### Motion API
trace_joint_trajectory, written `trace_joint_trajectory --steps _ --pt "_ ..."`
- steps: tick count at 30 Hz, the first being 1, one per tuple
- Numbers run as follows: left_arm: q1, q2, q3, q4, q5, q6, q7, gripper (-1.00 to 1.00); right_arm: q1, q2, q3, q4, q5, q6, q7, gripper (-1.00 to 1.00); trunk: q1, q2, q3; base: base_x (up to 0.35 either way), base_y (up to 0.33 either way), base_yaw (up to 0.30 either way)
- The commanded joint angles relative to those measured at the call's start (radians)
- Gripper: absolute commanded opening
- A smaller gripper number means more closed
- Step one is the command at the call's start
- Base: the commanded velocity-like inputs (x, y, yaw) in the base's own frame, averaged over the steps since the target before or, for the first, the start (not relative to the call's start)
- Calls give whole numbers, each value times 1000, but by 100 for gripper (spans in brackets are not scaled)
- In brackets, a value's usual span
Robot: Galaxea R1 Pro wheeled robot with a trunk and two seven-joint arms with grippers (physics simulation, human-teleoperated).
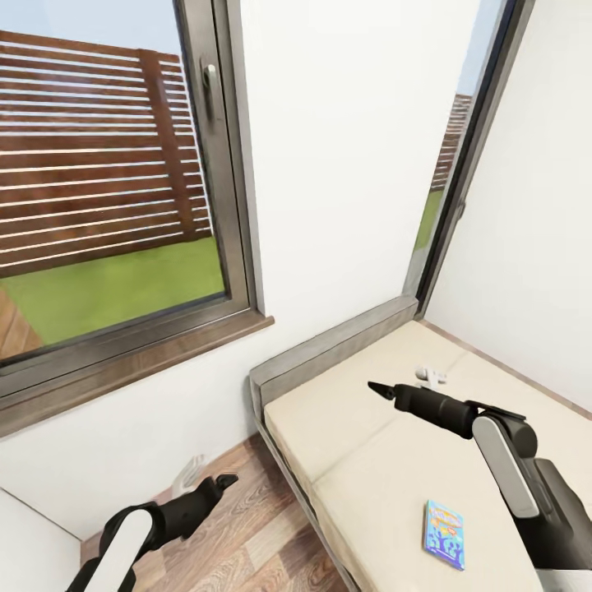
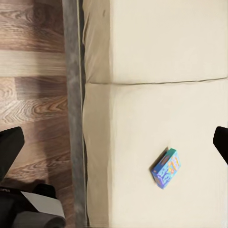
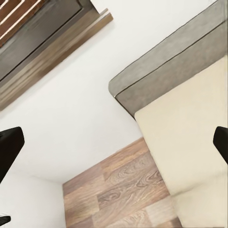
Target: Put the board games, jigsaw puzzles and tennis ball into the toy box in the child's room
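A blue board game [image 1: 444,534] lies flat on the cream bed [image 1: 386,469], near the mattress edge closest to the robot, and nothing touches it. The right gripper [image 1: 380,390] hangs in the air above the middle of the bed, well apart from the game; its wrist view shows its fingertips [image 3: 9,149] far apart, so the jaws are wide. The left gripper [image 1: 220,482] sits high in the air by the bed's edge, jaws wide as well. Something small and white [image 1: 431,376] rests further up the mattress, too blurred to make out.
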Motion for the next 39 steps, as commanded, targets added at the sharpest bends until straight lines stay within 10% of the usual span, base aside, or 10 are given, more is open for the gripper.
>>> trace_joint_trajectory --steps 1,10,18,27,39 --pt "-5 1 3 17 10 0 12 100 -7 -1 -2 8 3 6 -4 100 1 -2 -2 0 0 -12" --pt "-38 5 18 145 -32 -5 27 100 -59 -6 -7 92 3 54 -116 100 1 -2 -2 0 0 -7" --pt "-56 1 60 242 -58 -19 34 100 -203 -10 -9 371 -2 123 -295 100 1 -2 -2 0 0 -2" --pt "-60 -12 103 252 -59 -22 37 100 -308 -11 -5 635 -3 139 -353 100 4 -9 -5 0 0 -6" --pt "-67 -22 116 317 -74 -28 45 100 -330 -10 5 712 0 143 -367 100 50 -93 -43 0 0 -31"
